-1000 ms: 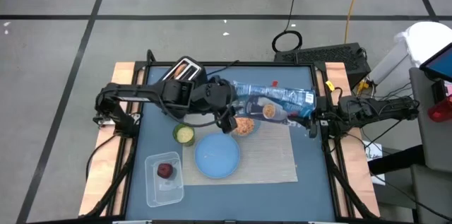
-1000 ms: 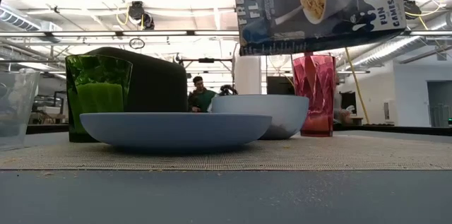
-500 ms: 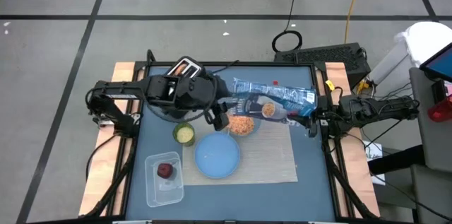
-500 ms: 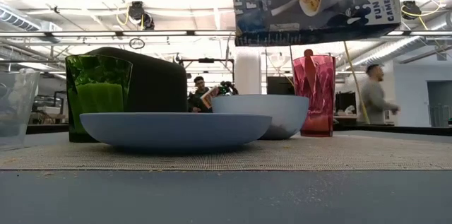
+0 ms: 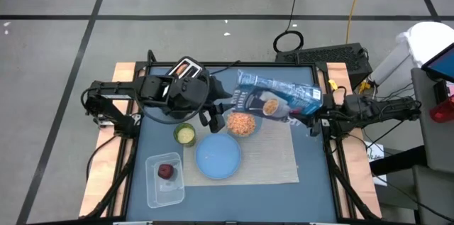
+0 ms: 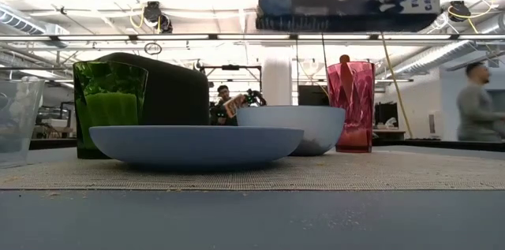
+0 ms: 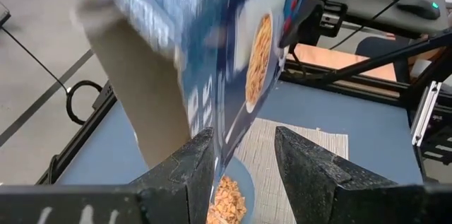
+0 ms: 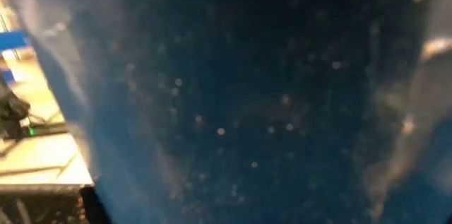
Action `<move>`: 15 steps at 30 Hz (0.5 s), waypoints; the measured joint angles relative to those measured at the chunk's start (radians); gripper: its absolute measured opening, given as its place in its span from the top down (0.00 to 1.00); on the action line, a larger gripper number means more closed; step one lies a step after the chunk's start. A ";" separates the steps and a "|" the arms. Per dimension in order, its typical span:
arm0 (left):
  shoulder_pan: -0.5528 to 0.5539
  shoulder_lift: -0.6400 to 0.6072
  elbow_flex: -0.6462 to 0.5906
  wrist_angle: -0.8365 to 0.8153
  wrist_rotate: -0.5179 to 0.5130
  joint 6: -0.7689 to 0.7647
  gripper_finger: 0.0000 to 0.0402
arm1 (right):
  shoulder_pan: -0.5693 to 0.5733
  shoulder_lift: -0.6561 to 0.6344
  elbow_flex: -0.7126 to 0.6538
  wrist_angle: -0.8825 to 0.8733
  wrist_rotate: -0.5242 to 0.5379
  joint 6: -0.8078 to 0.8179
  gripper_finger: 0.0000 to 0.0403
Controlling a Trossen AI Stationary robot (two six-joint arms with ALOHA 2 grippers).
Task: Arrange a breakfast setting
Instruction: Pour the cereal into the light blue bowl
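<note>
Since a second ago, left gripper (image 5: pixel 211 115) has risen a little near the box end, and the blue cereal box (image 5: pixel 278 99) has risen and tilted less steeply; in the low view only its lower edge shows at the top. Left gripper's fingers (image 7: pixel 187 174) stand apart, holding nothing, the box's open end just beyond them. Right gripper (image 5: pixel 320 111) is clamped on the box's far end, holding it in the air above the blue bowl (image 5: pixel 242 123).

Count: one bowl, containing orange-brown cereal; one light-blue round plate (image 5: pixel 218 157), just beside the bowl, both on one beige placemat (image 5: pixel 273 161). One green cup (image 5: pixel 185 135) stands on the mat's edge near the plate. One small dark-red fruit (image 5: pixel 165 171) lies in one clear container (image 5: pixel 164 180). One pink-red cup (image 6: pixel 349 106) stands behind the bowl in the low view. One toaster (image 5: pixel 183 70) sits at the table's rear. One person (image 6: pixel 476 111) shows at the right of the room behind.
</note>
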 joint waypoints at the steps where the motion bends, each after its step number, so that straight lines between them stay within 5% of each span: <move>1: 0.000 0.000 0.000 0.000 0.000 0.000 0.62 | 0.000 0.000 -0.009 0.026 -0.001 0.000 0.37; 15: 0.001 0.014 -0.001 0.008 0.000 -0.025 0.62 | 0.000 0.000 -0.269 0.573 -0.053 -0.026 0.37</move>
